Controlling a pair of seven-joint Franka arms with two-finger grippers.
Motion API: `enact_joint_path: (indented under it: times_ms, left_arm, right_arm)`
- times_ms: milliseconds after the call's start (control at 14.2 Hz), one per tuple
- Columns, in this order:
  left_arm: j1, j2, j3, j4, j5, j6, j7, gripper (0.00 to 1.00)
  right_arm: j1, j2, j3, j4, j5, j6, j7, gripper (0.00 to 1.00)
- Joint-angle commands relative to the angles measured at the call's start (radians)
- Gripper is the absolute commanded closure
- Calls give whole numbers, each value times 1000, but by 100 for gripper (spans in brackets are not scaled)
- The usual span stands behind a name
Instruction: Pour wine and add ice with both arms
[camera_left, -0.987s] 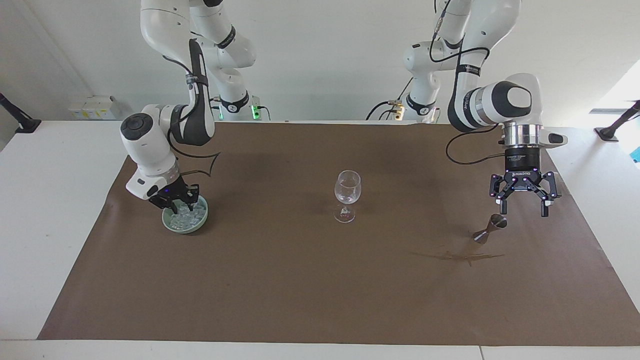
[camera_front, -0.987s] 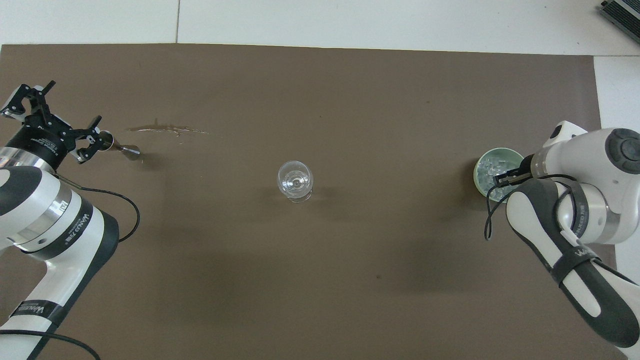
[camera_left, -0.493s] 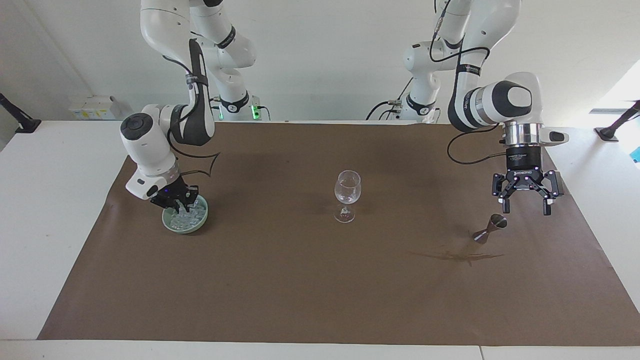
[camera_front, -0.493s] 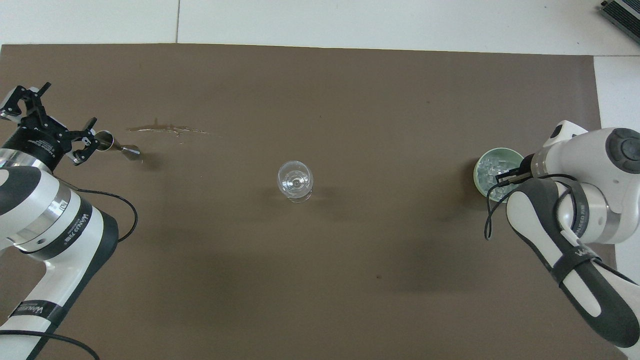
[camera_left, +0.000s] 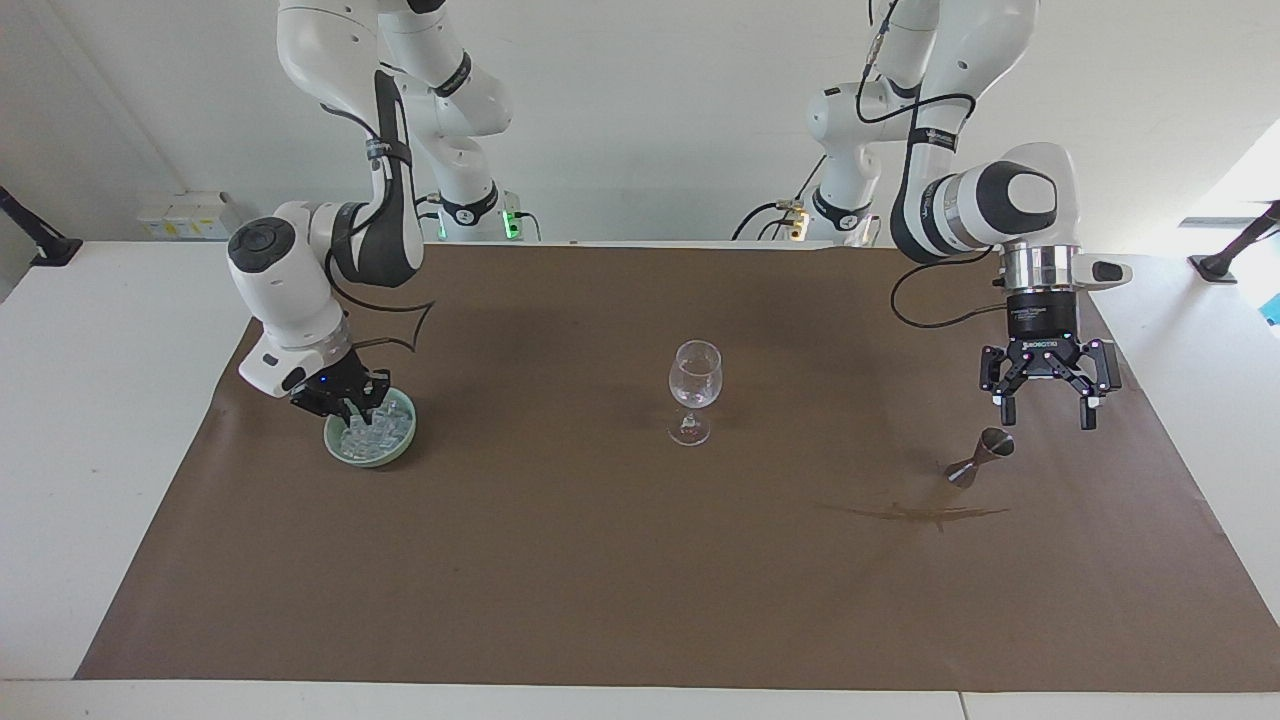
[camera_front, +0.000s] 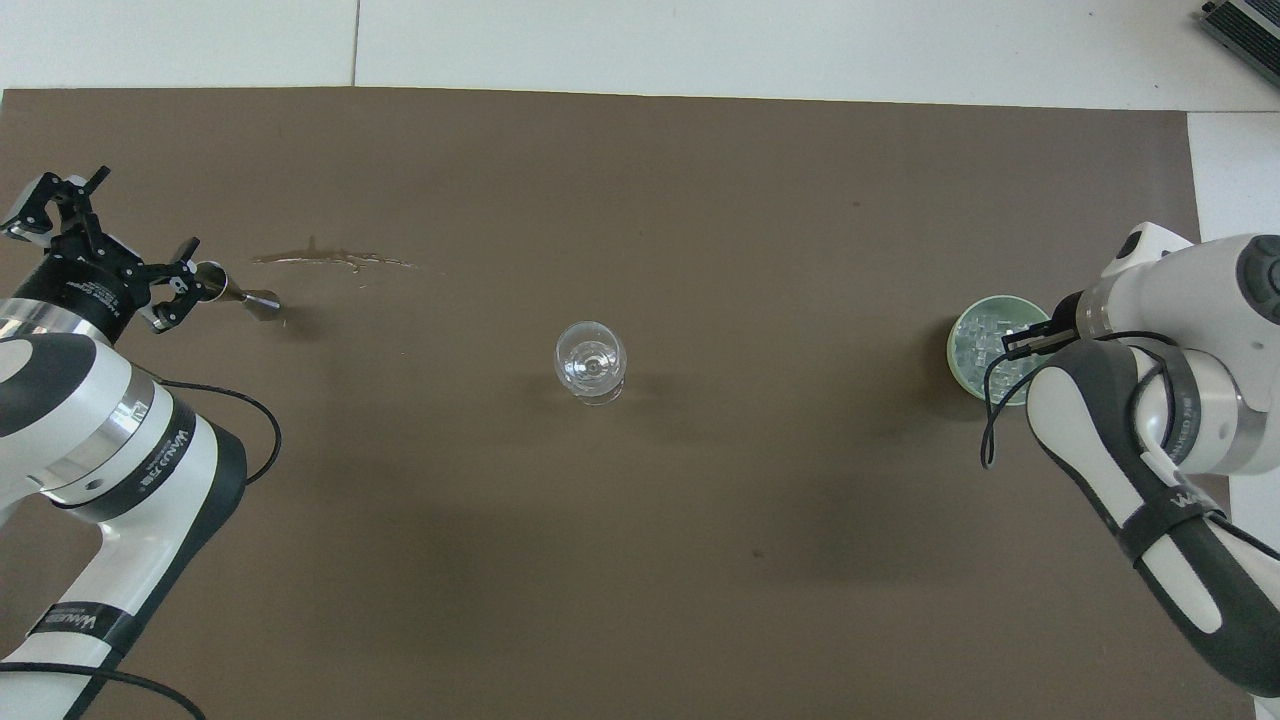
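Ice (camera_left: 372, 432) sits heaped in green bowl (camera_left: 337, 449) at right arm's end, w/ right gripper (camera_left: 348, 403) over it, fingers clenched, whether on a cube can't tell. Left gripper (camera_left: 1046, 410) hangs spread over jigger (camera_left: 978, 457), waiting. Wine glass (camera_left: 693, 390) stands mid-table between them, reachable by both.

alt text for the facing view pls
The right gripper is shut in a green bowl of ice; whether it holds a cube is unclear. The open left gripper hangs over a jigger, with a wine glass mid-table.
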Motion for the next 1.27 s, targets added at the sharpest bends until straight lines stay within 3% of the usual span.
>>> enact_joint_path:
  times_ms: [0,282,634,987,1198]
  left_arm:
    - [-20,-10,10,-7,9,26,31,0]
    - [-46,-8,8,-10,9,61,65,0]
    - [-40,-14,13,-33,15,68,204,0]
    - [-26,-14,17,-47,219,65,205,0]
    - [-17,-13,20,-58,337,52,206,0]
  right_arm:
    - [-1,-27,13,80,-3,-112,54,100]
    - [1,-90,40,131,4,-202,178,100]
    - [1,-170,135,209,4,-336,363,100]
    - [1,-198,224,300,91,-462,540,100]
    - [2,-198,306,304,107,-457,671,100]
